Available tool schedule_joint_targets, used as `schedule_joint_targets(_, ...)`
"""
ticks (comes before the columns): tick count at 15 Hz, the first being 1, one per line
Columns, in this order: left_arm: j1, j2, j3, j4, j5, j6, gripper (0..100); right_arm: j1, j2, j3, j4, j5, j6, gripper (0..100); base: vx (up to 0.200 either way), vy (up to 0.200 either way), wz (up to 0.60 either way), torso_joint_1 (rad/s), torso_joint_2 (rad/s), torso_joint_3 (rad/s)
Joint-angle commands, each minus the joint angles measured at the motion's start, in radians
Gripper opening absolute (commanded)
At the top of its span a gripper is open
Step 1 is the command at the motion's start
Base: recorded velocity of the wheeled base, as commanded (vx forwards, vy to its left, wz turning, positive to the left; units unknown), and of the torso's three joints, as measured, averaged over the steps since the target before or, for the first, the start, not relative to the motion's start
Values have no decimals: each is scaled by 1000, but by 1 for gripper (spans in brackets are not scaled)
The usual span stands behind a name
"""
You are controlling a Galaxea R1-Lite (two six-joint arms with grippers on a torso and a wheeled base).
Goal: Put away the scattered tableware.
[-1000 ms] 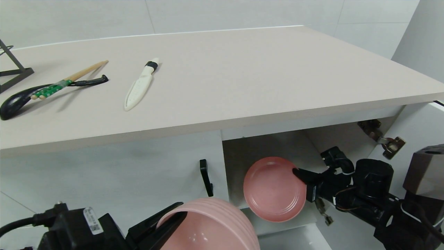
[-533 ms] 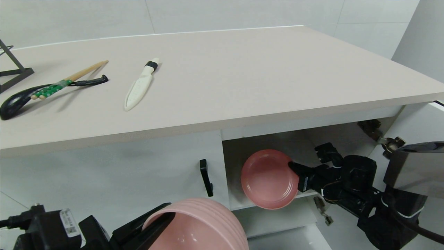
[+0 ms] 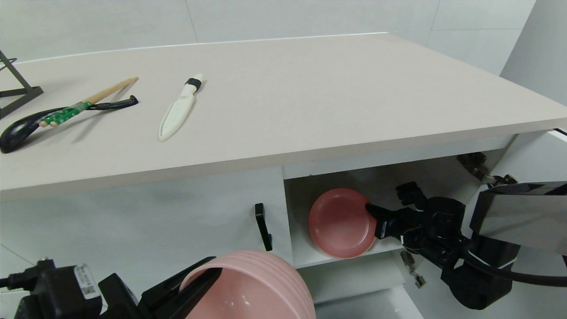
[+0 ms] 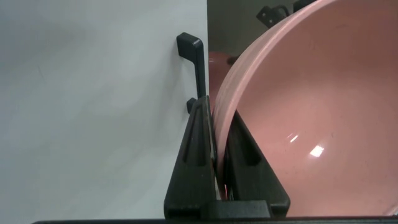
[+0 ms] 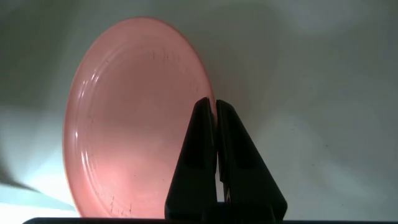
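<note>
A pink plate [image 3: 340, 222] hangs on edge inside the open cabinet, just above its shelf [image 3: 354, 257], with my right gripper [image 3: 371, 212] shut on its right rim. In the right wrist view the plate [image 5: 130, 112] faces the camera and that gripper [image 5: 215, 115] pinches its edge. My left gripper [image 3: 208, 277] is low at the front, shut on the rim of a pink bowl [image 3: 257, 288]. The left wrist view has the bowl [image 4: 311, 106] clamped at its rim by the gripper [image 4: 216, 134]. On the counter lie a black ladle [image 3: 26, 126], chopsticks [image 3: 88, 101] and a white knife [image 3: 179, 108].
The cabinet's left door is closed, with a black handle [image 3: 264, 227] beside the opening. The right door [image 3: 531, 177] stands open with hinges [image 3: 487, 173] showing. A black wire rack [image 3: 15, 86] stands at the counter's far left. The countertop [image 3: 332, 93] is bare on its right half.
My right arm has carried the plate deeper into the cabinet and lower toward the shelf. My left gripper with the bowl has shifted a little to the left.
</note>
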Motion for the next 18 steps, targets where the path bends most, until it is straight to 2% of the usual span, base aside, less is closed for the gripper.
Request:
schedule_joint_targets(1, 0, 5, 0, 0, 1, -1, 0, -10, 28, -34, -2, 2, 0, 0, 0, 0, 0, 0, 0, 0)
schedule_joint_targets(12, 0, 8, 0, -2, 1, -1, 0, -12, 68, -91, -2, 3, 0, 0, 0, 0, 0, 0, 0, 0)
schedule_joint_targets(13, 0, 7, 0, -2, 1, -1, 0, -12, 69, -91, -2, 3, 0, 100, 0, 0, 0, 0, 0, 0)
schedule_joint_targets(18, -1, 7, 0, 0, 1, 1, 0, -30, 53, -74, -2, -17, -6, 100, 0, 0, 0, 0, 0, 0)
